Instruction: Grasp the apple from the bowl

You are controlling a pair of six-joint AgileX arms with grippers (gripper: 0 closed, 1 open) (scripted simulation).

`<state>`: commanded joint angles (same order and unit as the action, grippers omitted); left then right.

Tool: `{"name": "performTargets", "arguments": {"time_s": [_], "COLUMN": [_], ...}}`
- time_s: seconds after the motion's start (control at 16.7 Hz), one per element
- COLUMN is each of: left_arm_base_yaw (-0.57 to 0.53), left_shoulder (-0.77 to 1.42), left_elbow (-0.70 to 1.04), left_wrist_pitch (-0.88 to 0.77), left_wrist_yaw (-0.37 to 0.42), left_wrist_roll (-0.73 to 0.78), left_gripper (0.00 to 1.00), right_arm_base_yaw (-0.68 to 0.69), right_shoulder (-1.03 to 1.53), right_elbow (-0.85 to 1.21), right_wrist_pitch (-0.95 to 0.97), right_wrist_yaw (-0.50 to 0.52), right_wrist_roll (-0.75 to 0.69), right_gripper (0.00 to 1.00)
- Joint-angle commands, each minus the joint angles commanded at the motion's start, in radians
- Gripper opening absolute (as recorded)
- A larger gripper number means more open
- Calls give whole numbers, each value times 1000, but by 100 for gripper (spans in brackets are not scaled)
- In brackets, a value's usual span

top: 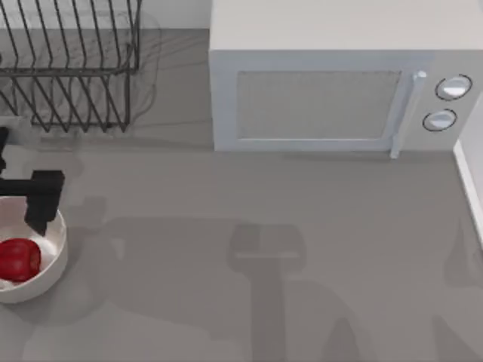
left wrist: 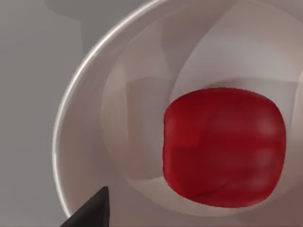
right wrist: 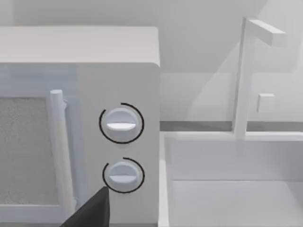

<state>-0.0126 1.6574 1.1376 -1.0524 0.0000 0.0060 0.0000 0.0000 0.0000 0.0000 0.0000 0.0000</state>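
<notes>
The left gripper [top: 39, 219] was held over the bowl [top: 53, 260]; whether it was spread could not be told. The apple [top: 19, 259] was judged glossy, firm, slippery, best pinched across its flatter sides

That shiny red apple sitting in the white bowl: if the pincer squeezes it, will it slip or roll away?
The apple looks glossy, so it may slide a little between smooth fingers. Its blocky, flattish sides probably give a steadier hold than a true ball and make it less apt to roll. If nudged, the bowl's curved wall would likely keep it inside. The left pincer hovers over the bowl's rim.
</notes>
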Motion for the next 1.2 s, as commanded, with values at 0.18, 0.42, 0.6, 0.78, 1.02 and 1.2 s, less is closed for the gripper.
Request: {"name": "performTargets", "arguments": {"time_s": [0.18,0.42,0.6,0.78,1.02,1.2], "left_arm_base_yaw": [0,0,0,0,0,0], "left_shoulder": [47,138,188,195,195,195], "left_elbow": [-58,-166,-223,-229,-229,-229], "left_wrist_pitch": [101,327,416,425,425,425], "left_wrist_yaw": [0,0,1,1,1,1], "left_wrist_roll": [1,4,6,6,6,6], "left_gripper": [100,100,100,100,77,55], "right_arm_base_yaw": [0,0,0,0,0,0], "right_shoulder": [0,0,0,0,0,0], "right_elbow": [0,0,0,0,0,0], "right_wrist_pitch": [0,0,0,0,0,0], "right_wrist_yaw": [0,0,0,0,0,0], "right_wrist_roll": [0,0,0,0,0,0], "right_gripper": [100,100,100,100,100,100]}}
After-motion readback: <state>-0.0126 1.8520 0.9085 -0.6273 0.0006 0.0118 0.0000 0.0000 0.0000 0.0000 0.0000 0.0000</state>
